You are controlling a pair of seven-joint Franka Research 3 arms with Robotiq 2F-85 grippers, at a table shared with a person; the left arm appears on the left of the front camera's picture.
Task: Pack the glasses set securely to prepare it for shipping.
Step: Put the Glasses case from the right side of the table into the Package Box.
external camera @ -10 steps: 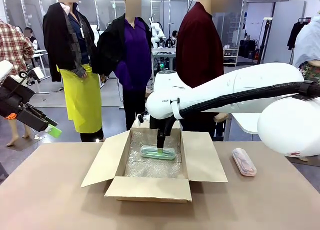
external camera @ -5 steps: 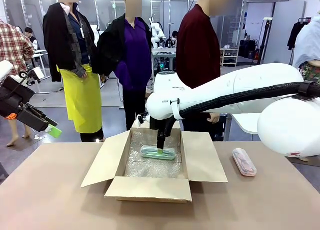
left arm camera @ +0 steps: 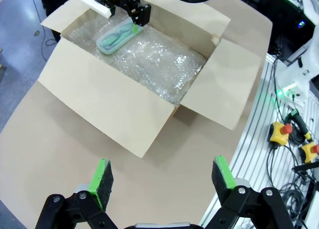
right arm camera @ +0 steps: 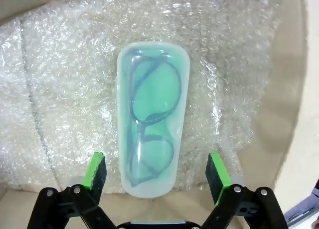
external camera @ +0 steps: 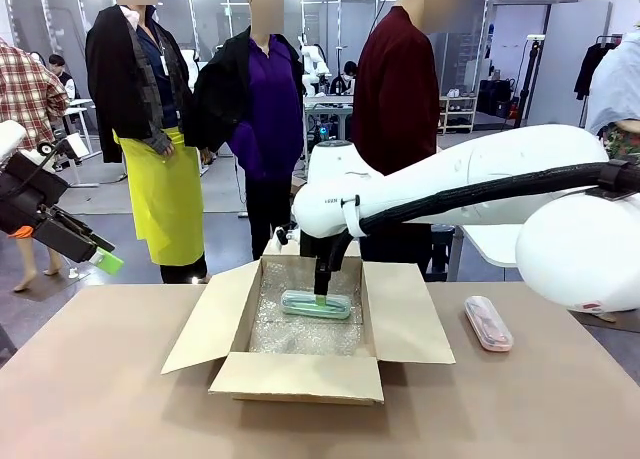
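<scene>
The right gripper (right arm camera: 154, 164) hung wide open and empty inside the cardboard box (external camera: 300, 377). Its fingers stood apart on either side of the green case (right arm camera: 152, 114), which lay flat on the bubble wrap (external camera: 300, 337). The pink case (external camera: 488, 323) lay out on the table (external camera: 100, 399), right of the box and apart from it, its length running roughly toward the far side. I'd say the right arm was much the nearer. The left gripper (left arm camera: 162, 171), open and empty too, hung well off left.
</scene>
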